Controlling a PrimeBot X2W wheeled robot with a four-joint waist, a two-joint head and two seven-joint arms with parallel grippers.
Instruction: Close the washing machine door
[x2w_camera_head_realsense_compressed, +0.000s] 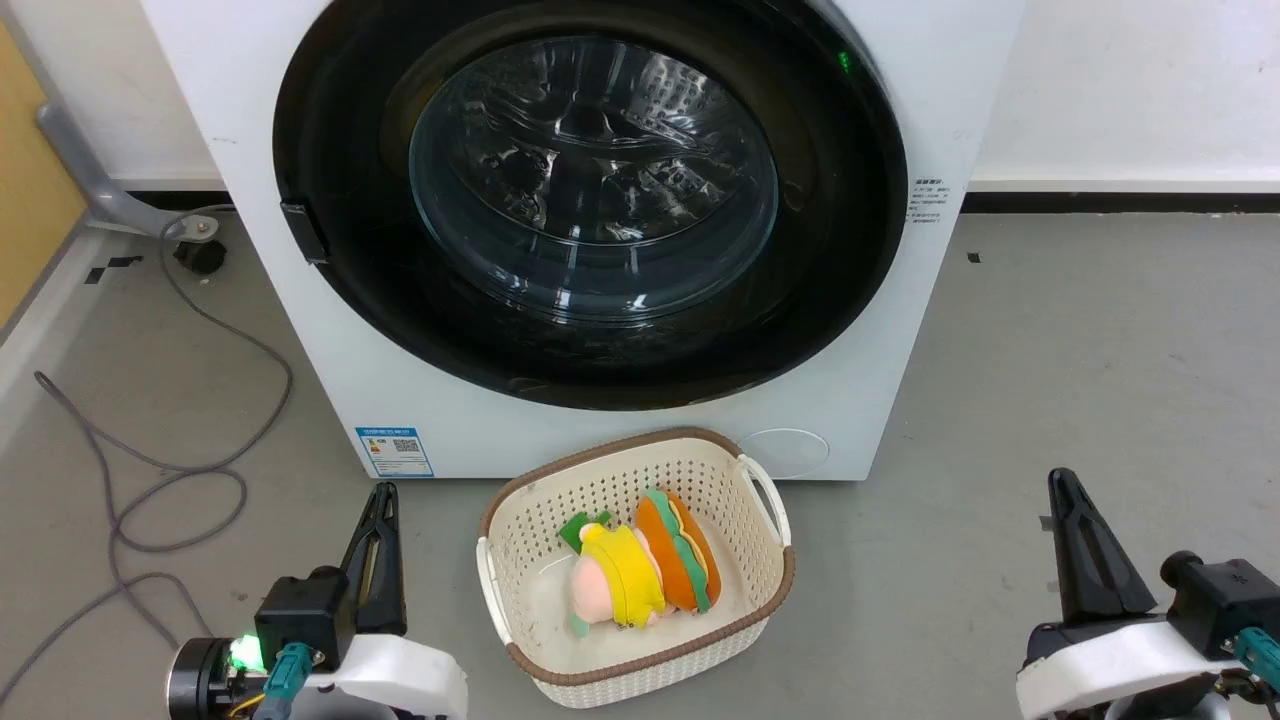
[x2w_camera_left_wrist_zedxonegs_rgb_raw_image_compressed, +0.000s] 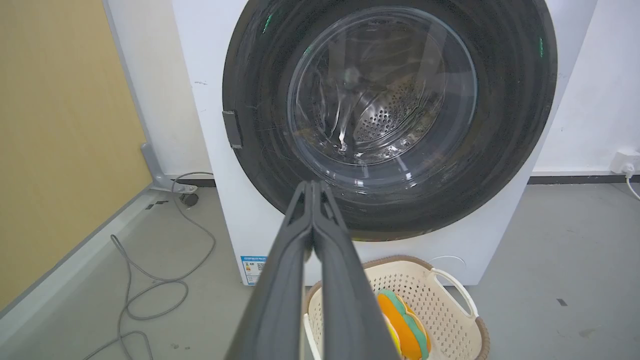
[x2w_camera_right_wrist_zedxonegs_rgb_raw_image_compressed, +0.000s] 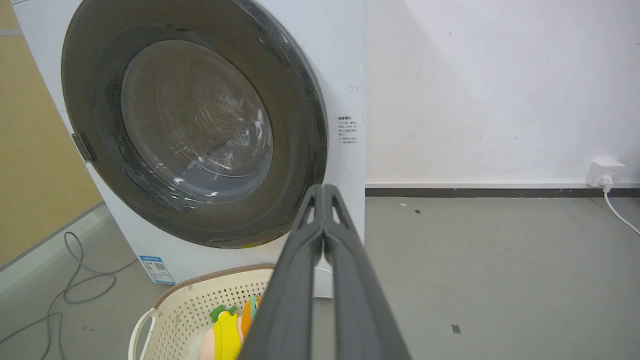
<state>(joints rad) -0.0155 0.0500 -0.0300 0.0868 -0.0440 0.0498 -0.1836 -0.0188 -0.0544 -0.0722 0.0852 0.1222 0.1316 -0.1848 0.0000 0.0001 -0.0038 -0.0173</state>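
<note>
- Head view, dead centre: washing machine door (x2w_camera_head_realsense_compressed: 590, 200), flat against the front of the white washing machine (x2w_camera_head_realsense_compressed: 870, 400).
- Wide glossy black rim, clear bulging glass, steel drum glinting behind; small dark latch tab (x2w_camera_head_realsense_compressed: 303, 232) on the left edge.
- One door, one machine, one cream basket (x2w_camera_head_realsense_compressed: 650, 672) on the floor just in front, two plush toys (x2w_camera_head_realsense_compressed: 682, 562) inside.
- Two grippers low down: left gripper (x2w_camera_head_realsense_compressed: 383, 492) and right gripper (x2w_camera_head_realsense_compressed: 1060, 478), both pinched together on nothing, well apart from the door.
</note>
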